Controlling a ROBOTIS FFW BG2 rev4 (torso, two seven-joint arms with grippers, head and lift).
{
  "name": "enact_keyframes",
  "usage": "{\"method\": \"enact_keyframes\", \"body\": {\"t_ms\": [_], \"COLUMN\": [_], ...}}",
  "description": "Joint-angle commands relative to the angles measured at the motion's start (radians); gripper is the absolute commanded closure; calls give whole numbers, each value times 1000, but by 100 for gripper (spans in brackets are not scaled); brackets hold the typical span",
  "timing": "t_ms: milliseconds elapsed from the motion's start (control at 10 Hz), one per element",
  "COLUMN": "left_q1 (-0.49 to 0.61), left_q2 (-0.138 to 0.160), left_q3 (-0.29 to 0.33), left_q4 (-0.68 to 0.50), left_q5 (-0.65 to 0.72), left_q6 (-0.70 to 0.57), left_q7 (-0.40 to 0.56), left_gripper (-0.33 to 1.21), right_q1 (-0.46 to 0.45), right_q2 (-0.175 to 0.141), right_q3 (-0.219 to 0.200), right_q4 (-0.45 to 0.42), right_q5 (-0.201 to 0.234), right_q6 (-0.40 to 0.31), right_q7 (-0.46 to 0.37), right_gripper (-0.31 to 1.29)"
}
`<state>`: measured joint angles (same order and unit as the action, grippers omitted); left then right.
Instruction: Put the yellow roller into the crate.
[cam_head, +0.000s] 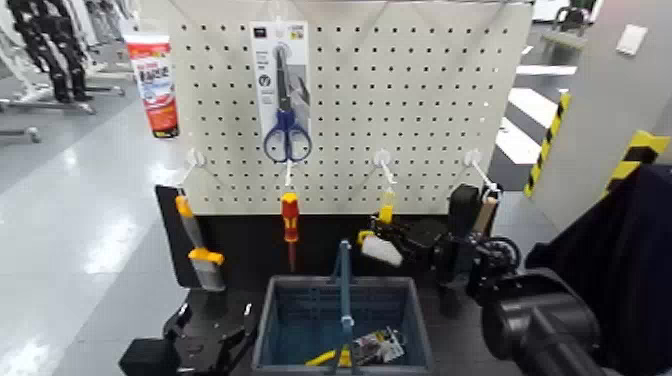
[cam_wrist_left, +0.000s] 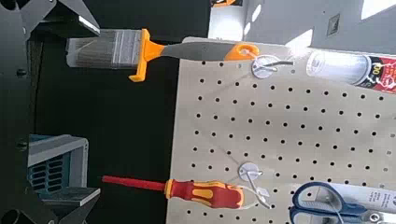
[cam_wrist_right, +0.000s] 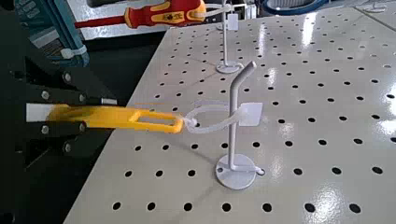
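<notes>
Right gripper (cam_head: 385, 243) fingers clamped on yellow roller (cam_wrist_right: 117, 118), still looped on pegboard hook (cam_wrist_right: 233, 117); unhooking, crate (cam_head: 275, 325) drop remain. Left gripper (cam_head: 205, 335) beside crate, fingers apart.

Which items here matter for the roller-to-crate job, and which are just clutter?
Job:
- yellow roller, hanging by a loop on a pegboard hook
- crate, below the pegboard
- right gripper, at the roller
- left gripper, low beside the crate

Clutter:
- screwdriver
- brush
- scissors
- tube
- packet in the crate
</notes>
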<state>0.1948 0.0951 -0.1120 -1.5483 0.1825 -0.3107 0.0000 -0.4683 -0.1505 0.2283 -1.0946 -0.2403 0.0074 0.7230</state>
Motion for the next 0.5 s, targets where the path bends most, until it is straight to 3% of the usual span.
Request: {"method": "enact_keyframes", "body": {"t_ms": [100,500], "left_q1": [0,2], "left_q2": [0,-2], "left_q3": [0,0], "left_q4": [1,1], "left_q5": [0,0], "left_q6": [-1,-1], "left_q7": [0,0], "left_gripper": [11,11], "right_q1": [7,28], "right_q2": [0,2], "right_q3": [-7,-18], "right_q4": [-5,-48], "right_q5": [-5,-5], "right_q6": [-9,-1], "right_q7": [1,4], "right_gripper": [126,126]}}
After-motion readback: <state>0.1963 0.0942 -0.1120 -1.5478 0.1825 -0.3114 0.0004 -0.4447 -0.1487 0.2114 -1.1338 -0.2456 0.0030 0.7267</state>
